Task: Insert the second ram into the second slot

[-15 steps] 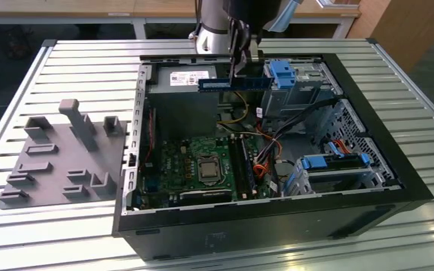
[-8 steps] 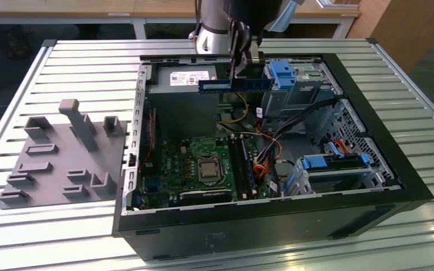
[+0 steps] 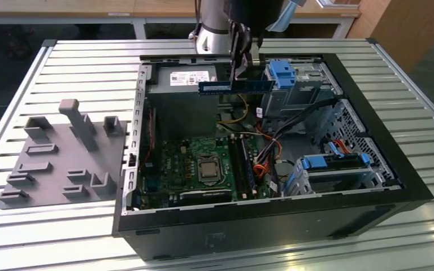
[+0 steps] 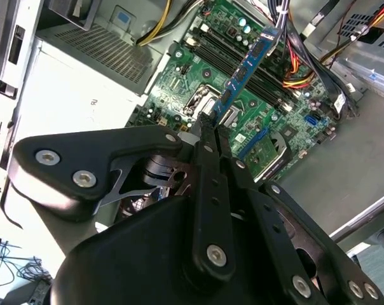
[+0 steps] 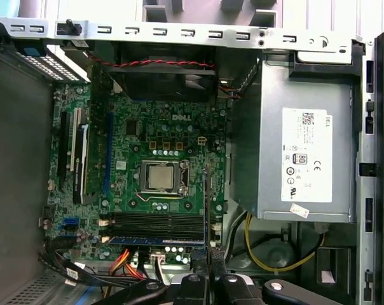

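My gripper [image 3: 239,78] is shut on the second ram [image 3: 236,86], a thin blue stick with a white label. It hangs level above the open computer case, over the far end of the motherboard [image 3: 194,164] and beside the power supply. In the second wrist view the ram [image 4: 246,67] sticks out from my fingertips [image 4: 209,124], well above the long black memory slots [image 4: 233,47]. In the first wrist view the ram [image 5: 206,203] shows edge-on and crosses the slots [image 5: 157,221]. A blue strip [image 5: 157,241] lies along one slot beside them.
The power supply [image 5: 303,152] sits close by. Bright blue drive brackets [image 3: 281,73] [image 3: 330,161] and orange cables [image 3: 261,169] crowd the exterior view's right side of the case. The processor socket [image 5: 161,176] is mid-board. A grey fixture block [image 3: 59,158] lies on the slatted table.
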